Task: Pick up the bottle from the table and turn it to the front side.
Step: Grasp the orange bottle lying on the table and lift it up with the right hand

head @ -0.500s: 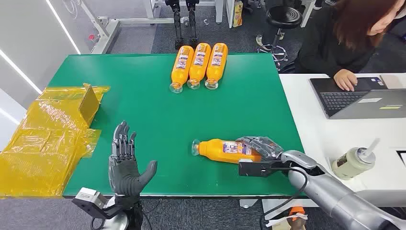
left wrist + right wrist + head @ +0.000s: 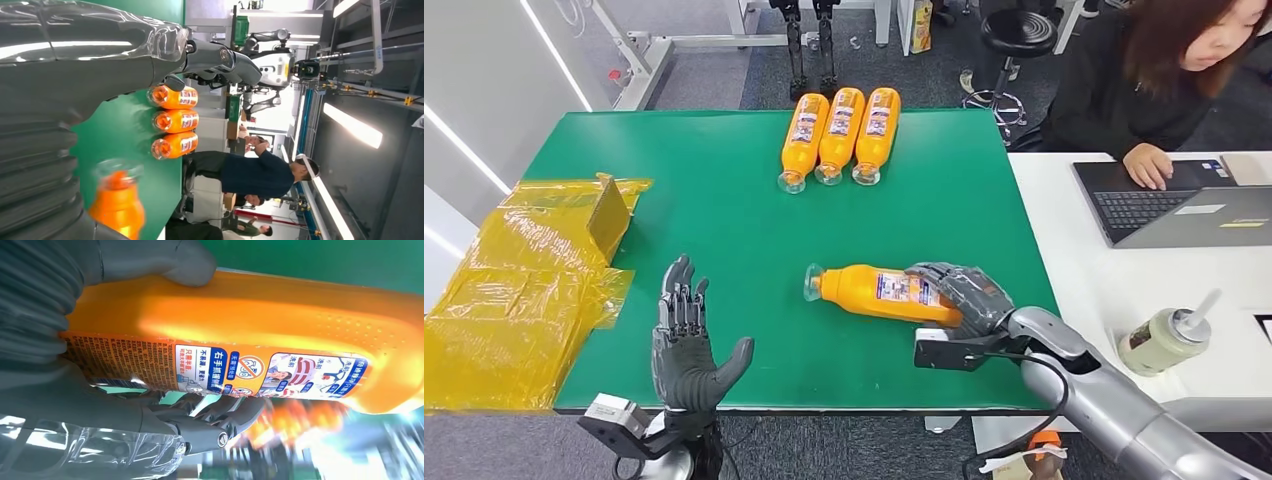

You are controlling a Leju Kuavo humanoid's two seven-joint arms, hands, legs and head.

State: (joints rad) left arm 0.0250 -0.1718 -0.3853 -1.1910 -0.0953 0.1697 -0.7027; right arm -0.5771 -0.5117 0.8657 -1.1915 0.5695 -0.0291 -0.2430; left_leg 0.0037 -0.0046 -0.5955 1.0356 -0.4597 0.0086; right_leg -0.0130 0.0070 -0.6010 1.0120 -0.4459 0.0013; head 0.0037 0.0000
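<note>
Reads "右手抓握" in white on a blue patch of the orange bottle's label [image 2: 220, 371], beside a red prohibition sign.

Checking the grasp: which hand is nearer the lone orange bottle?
Right. The right hand grips the bottle at its base end; the left hand is raised, open, off to the bottle's cap side.

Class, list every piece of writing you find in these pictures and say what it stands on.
"右手抓握面": blue panel on the label of the orange plastic bottle that the right hand grips.
Other print on that label: partly too small to read.
Labels on the three orange bottles at the green table's far edge: too small.
</note>
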